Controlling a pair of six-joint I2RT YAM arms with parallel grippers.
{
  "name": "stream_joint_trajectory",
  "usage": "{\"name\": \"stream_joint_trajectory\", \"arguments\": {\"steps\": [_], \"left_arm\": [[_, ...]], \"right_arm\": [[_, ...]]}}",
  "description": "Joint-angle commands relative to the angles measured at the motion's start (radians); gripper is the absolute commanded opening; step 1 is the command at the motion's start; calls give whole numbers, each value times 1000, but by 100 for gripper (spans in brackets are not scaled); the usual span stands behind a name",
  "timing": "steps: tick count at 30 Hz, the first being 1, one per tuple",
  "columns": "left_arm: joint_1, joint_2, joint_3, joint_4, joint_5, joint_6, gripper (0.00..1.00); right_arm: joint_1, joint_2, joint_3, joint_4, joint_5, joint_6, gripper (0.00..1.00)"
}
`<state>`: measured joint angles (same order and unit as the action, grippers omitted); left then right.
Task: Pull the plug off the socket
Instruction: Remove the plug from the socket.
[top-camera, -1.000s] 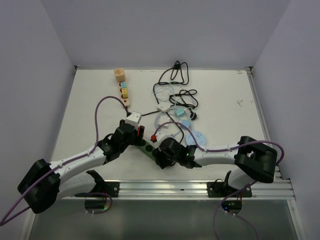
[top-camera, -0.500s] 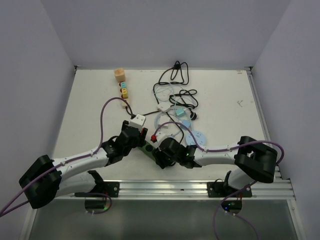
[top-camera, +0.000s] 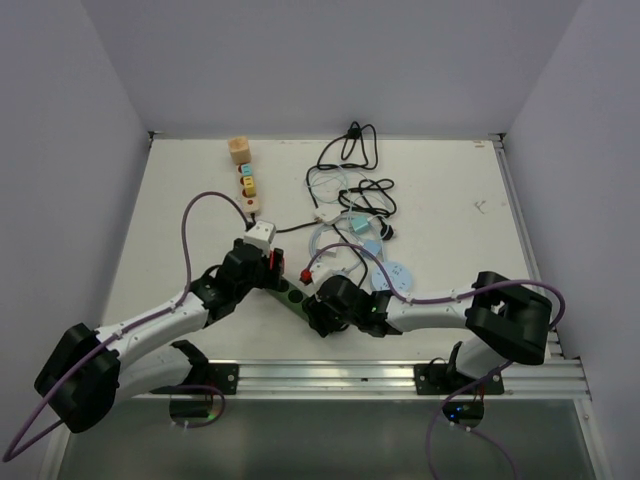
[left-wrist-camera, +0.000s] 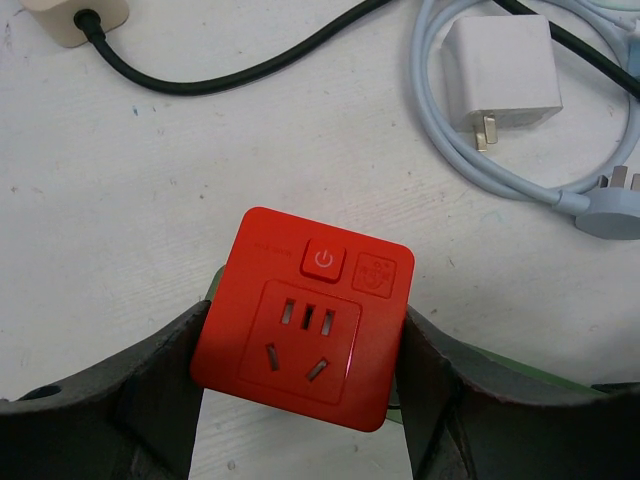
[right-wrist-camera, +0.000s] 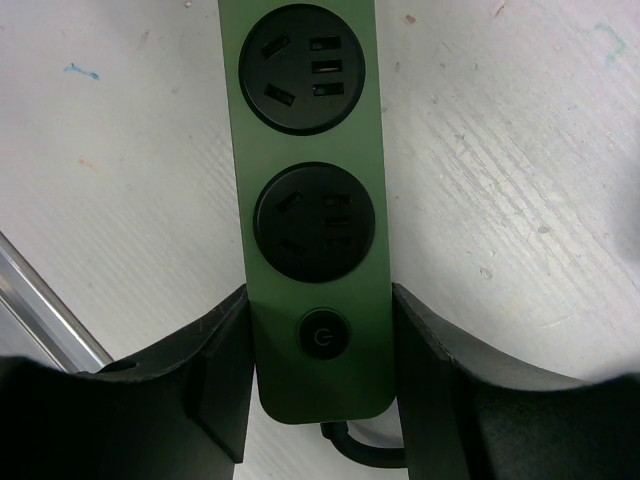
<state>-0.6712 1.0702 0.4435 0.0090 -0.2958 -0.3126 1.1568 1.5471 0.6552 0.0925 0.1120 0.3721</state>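
Observation:
The socket is a dark green power strip (right-wrist-camera: 310, 150) with round black outlets and a power button, lying flat on the white table. My right gripper (right-wrist-camera: 318, 340) is shut on its button end, also seen in the top view (top-camera: 318, 305). The plug is a square red adapter (left-wrist-camera: 305, 315) with a power button and outlet face. My left gripper (left-wrist-camera: 300, 350) is shut on its two sides. Green strip edges show just behind the red plug. In the top view the plug (top-camera: 277, 262) is at the strip's (top-camera: 293, 295) far end; I cannot tell whether its pins are still seated.
A white charger (left-wrist-camera: 500, 70) with a pale blue cable lies beyond the plug, and a beige block (left-wrist-camera: 75, 15) has a black cord. Black cables (top-camera: 350, 150), blue discs (top-camera: 395, 270), a wooden block (top-camera: 238, 150) and coloured cubes (top-camera: 247, 185) lie farther back. An aluminium rail (top-camera: 330, 375) runs along the near edge.
The left gripper with the red plug shifted right and nearer half a second ago, then swung back up and left. The right gripper and green strip stayed put.

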Motion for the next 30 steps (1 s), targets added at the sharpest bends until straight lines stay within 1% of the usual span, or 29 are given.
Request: {"name": "stream_joint_trajectory", "arguments": {"steps": [1, 5, 10, 13, 14, 17, 20, 23, 28, 30], "left_arm": [[51, -44, 27, 95, -42, -117, 0], [51, -46, 23, 112, -40, -97, 0], [48, -49, 0, 174, 3, -56, 0], [-7, -36, 12, 181, -74, -16, 0], [-52, -27, 27, 177, -136, -5, 0], [-141, 17, 60, 154, -228, 30, 0], [-182, 48, 75, 134, -290, 46, 0], [-194, 53, 75, 132, -299, 55, 0], [-192, 7, 57, 135, -301, 29, 0], [-176, -15, 55, 132, -260, 1, 0]], "right_arm": [[4, 71, -65, -177, -31, 79, 0], [4, 71, -57, -183, -34, 76, 0], [7, 51, -49, -192, -44, 77, 0], [7, 36, -52, -192, -43, 77, 0], [6, 41, -51, -198, -40, 76, 0], [6, 45, -49, -198, -41, 76, 0], [6, 45, -54, -195, -41, 76, 0], [6, 50, -52, -195, -41, 73, 0], [6, 54, -52, -201, -37, 71, 0], [6, 57, -49, -203, -34, 70, 0]]}}
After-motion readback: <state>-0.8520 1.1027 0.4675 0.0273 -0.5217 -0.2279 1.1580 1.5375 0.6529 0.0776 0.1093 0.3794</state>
